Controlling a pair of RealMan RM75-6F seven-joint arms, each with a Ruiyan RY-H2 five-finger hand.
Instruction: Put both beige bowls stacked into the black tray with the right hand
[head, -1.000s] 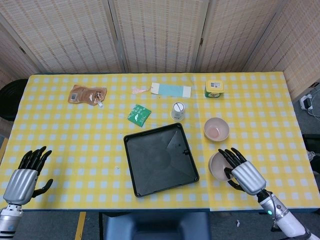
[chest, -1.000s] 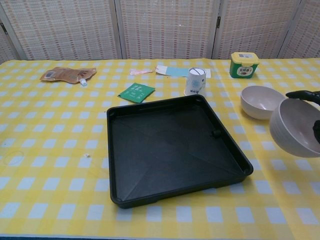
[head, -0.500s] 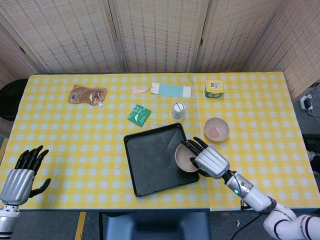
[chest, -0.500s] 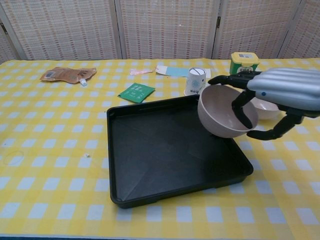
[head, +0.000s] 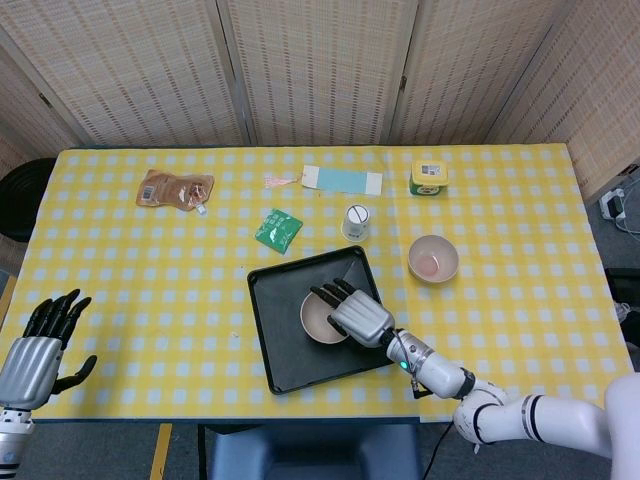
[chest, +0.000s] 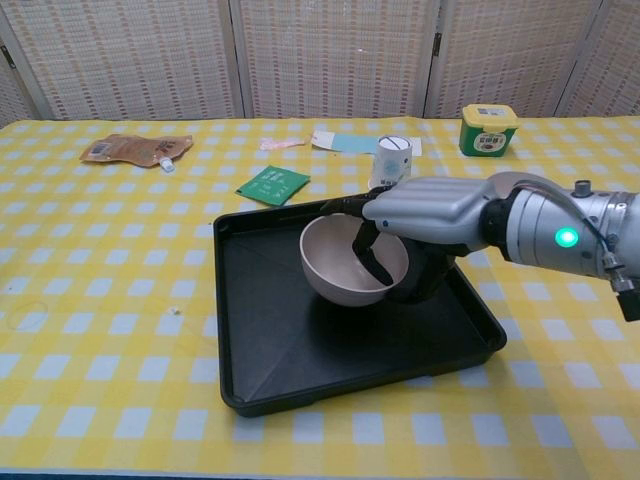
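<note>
One beige bowl (chest: 352, 262) upright in black tray (chest: 280, 370), gripped; 2nd bowl (head: 433, 258) on table right of tray.

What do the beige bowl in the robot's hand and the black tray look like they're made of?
Beige bowl: probably matte plastic or melamine, with an even colour and a dull sheen; ceramic can't be ruled out. Black tray: likely moulded plastic, semi-gloss, with soft reflections, rounded corners and faint diagonal creases in its floor.

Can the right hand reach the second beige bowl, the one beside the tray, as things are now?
Probably not yet: the right hand holds the first bowl over the black tray. Nothing blocks the second bowl.
</note>
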